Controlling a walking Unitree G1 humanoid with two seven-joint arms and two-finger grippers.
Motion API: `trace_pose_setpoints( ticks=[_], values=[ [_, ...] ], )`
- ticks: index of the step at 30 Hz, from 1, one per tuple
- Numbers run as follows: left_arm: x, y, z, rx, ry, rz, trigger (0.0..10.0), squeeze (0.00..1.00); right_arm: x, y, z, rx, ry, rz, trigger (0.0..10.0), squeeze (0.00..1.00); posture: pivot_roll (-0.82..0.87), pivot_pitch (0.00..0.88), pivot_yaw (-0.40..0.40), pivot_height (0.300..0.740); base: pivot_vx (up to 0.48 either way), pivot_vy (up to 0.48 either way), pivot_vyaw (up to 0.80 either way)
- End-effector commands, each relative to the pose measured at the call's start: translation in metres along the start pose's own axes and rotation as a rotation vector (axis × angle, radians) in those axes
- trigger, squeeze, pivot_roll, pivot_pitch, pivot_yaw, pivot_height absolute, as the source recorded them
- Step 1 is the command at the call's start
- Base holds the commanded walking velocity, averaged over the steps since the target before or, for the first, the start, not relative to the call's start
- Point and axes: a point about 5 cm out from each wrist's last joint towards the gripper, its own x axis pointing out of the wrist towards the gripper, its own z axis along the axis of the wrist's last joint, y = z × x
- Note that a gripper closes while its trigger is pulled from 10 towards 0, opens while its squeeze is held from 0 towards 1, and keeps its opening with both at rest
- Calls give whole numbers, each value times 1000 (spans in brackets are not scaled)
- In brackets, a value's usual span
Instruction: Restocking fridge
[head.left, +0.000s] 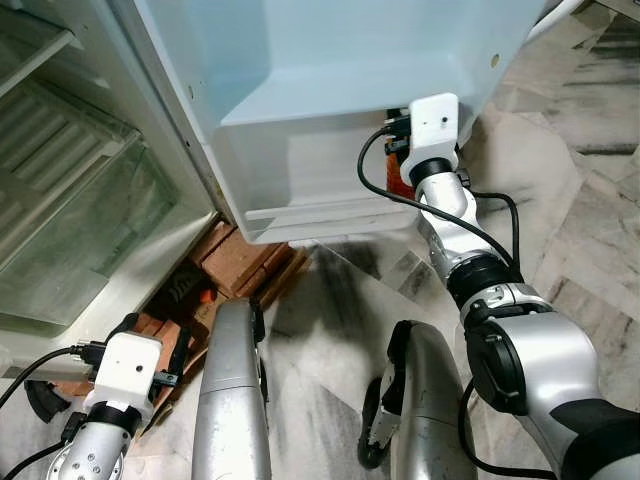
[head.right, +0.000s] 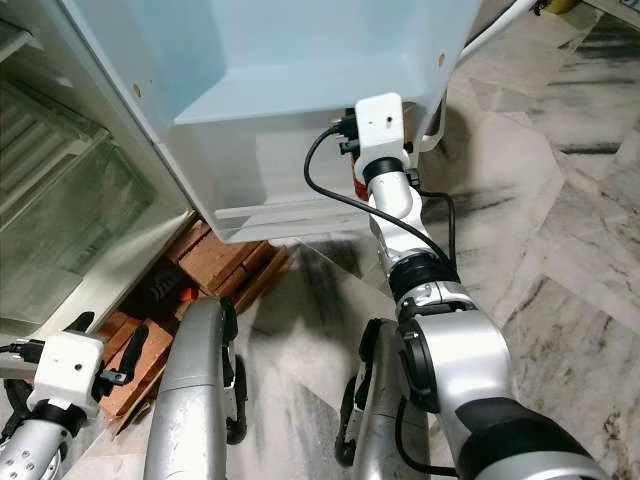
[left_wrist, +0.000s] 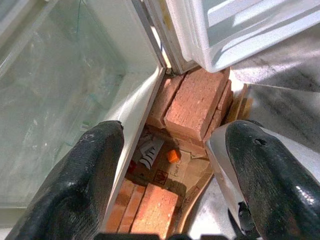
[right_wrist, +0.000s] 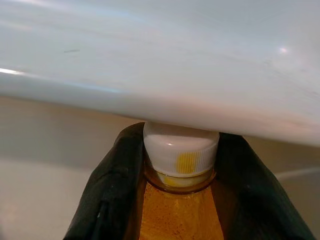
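Amber-filled clear bottle with white ribbed cap, clenched in the right gripper (left gripper idle, released), could jam against the white plastic door shelf just above.

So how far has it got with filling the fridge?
Done: the fridge door stands open. In hand: the right end effector grips a bottle of amber liquid by the neck under its white cap, raised against the door's bottom shelf. Left: setting it inside and letting go. The left end effector hangs open and empty over the bricks.

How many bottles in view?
1: an amber bottle with a white cap, clamped in the right gripper under the fridge door shelf. Others may be hidden.
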Motion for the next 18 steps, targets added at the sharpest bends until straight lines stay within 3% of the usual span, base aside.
trace_pose_setpoints(
  ticks=[1, 5, 7, 8, 12, 15, 18],
  values=[
    [-8, 0, -3, 14, 24, 8, 10000, 0, -21, -4, -43, 12, 185, -33, 10000, 0, 380, 312, 4, 572, 0, 0, 0],
    [-16, 9, -3, 50, 30, 81, 10000, 0, -17, 1, -26, -62, 40, -3, 10000, 0, 397, 321, 4, 572, 0, 0, 0],
    [-22, 20, -4, 80, 41, 142, 10000, 0, -10, 14, -6, -130, -73, 45, 10000, 0, 405, 329, 4, 572, 0, 0, 0],
    [-22, 20, -4, 80, 41, 142, 10000, 0, -10, 14, -6, -130, -73, 45, 10000, 0, 405, 329, 4, 572, 0, 0, 0],
    [-31, 30, -5, 106, 60, 192, 10000, 0, 2, 29, 29, -177, -238, 101, 10000, 0, 426, 348, -1, 572, 0, 0, 0],
    [-37, 32, -5, 112, 70, 208, 10000, 0, 6, 36, 45, -189, -301, 132, 10000, 0, 437, 360, -2, 572, 0, 0, 0],
    [-45, 30, -4, 104, 83, 208, 10000, 0, 7, 43, 46, -198, -300, 187, 10000, 0, 453, 379, -4, 572, 0, 0, 0]
  ],
)
